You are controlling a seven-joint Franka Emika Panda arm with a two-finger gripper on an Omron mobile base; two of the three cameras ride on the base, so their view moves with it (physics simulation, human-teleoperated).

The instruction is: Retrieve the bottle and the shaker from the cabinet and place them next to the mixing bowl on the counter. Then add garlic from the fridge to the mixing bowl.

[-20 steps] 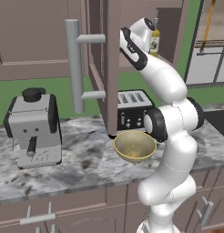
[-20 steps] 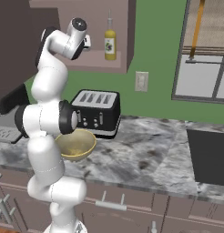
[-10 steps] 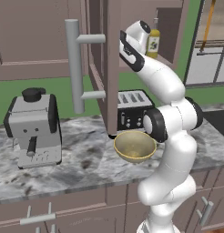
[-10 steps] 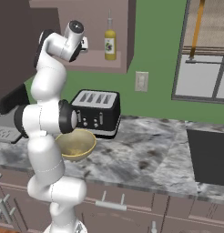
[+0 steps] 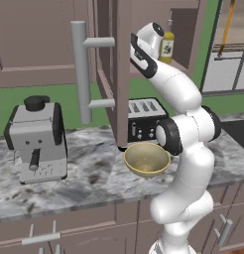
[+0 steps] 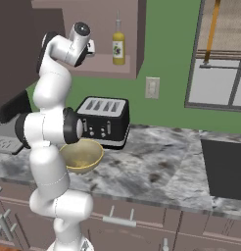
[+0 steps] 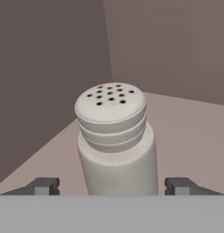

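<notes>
Over the last second the arm has barely moved, so the hand that was already up at the cabinet shelf still sits level with it, near the bottle (image 6: 118, 45) at the upper centre of the right base view. That suggests the first retrieval is at its grasping stage, with nothing yet carried to the table (image 5: 94, 178).

In the hand view the shaker (image 7: 116, 136) stands upright on the cabinet floor, in the centre of the frame, straight ahead of the tool (image 7: 117, 185). The two fingertips (image 7: 43, 185) rise at the lower left and lower right, one on each side of the shaker's body, both apart from it with floor showing between. The tool is spread and holds nothing.

The bowl (image 5: 146, 158) waits on the table at the lower centre of the left base view, in front of the toaster (image 5: 144, 124).
</notes>
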